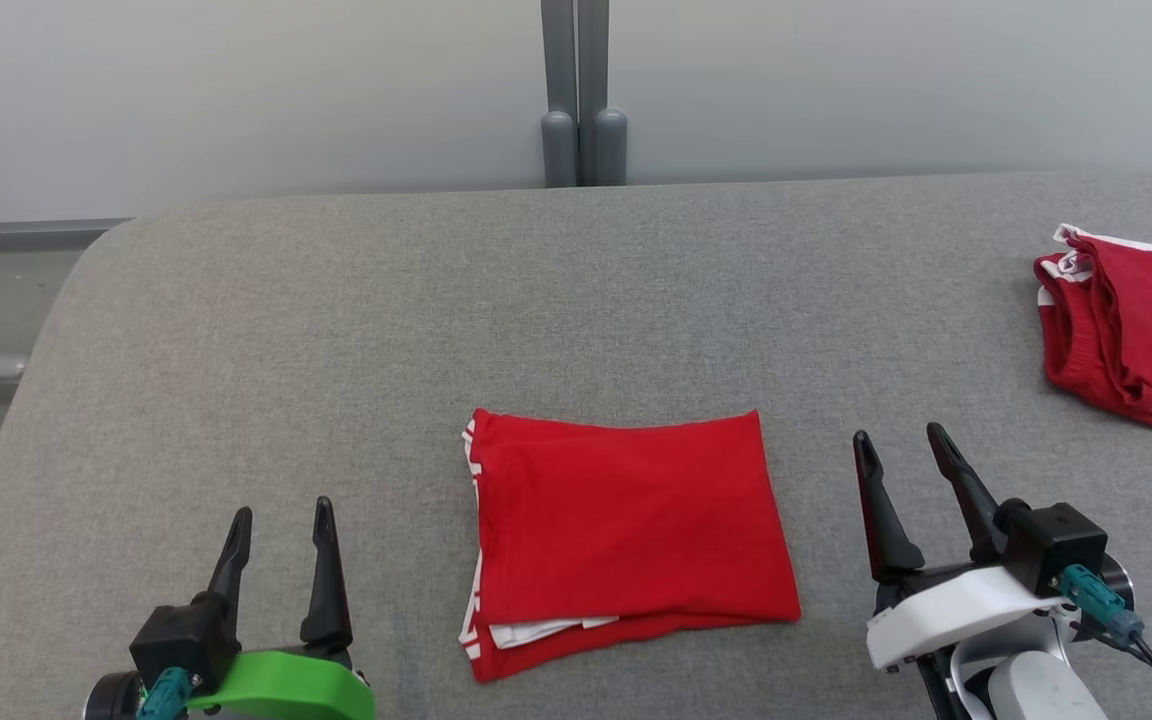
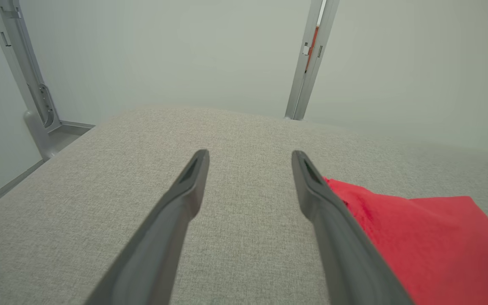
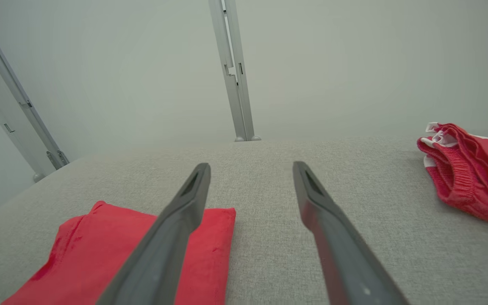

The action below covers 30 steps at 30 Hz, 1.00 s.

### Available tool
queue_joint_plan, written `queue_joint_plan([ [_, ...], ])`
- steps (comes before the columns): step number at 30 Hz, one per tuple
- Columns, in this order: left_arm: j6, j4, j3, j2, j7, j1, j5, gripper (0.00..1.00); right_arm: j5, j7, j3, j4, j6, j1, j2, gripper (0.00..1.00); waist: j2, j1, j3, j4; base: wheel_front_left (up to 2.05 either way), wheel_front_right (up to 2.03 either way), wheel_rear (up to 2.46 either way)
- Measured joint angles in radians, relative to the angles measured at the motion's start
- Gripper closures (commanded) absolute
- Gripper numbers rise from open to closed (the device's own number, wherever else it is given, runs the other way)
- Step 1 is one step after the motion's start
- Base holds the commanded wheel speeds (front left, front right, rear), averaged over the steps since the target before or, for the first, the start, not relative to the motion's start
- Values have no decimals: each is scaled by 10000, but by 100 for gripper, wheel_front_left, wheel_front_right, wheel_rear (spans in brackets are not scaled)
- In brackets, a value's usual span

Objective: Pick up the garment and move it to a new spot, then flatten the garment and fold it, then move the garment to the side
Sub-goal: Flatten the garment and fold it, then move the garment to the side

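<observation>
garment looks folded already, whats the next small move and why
Probably ease the right gripper toward the right edge of the folded garment to grip it. It lies folded flat on the table, the right gripper and the left gripper stand open and apart from it, and a second red garment sits off to the right, so moving it aside seems what remains.

No text, label, brand, number or sign can be read in any view. The folded red garment [image 1: 626,520] shows only plain cloth with white trim, and the grey table [image 1: 336,330] only bare weave.
</observation>
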Motion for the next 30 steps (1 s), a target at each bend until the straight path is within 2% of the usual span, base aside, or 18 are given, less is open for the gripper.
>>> queue_joint_plan([
  [16, -362, 153, 512, -357, 0, 6, 660, 0, 92, -2, -146, 324, 0, 92, 6, 0, 0, 0, 39, 86, 0, 0, 0],
  [19, -435, 190, 560, -422, -2, 5, 700, 0, 259, 67, -159, 857, 0, 59, 8, 0, 0, 0, 66, 146, 0, 0, 0],
  [27, -589, 297, 677, -639, -2, -53, 917, 0, 370, 2366, 75, 2092, 0, -1047, -8, 0, 0, 0, 329, 451, 0, 0, 0],
  [30, -625, 351, 719, -732, -2, -116, 941, 0, 286, 2847, 322, 2481, 0, -1497, -138, 0, 0, 0, 431, 628, 0, 0, 0],
])
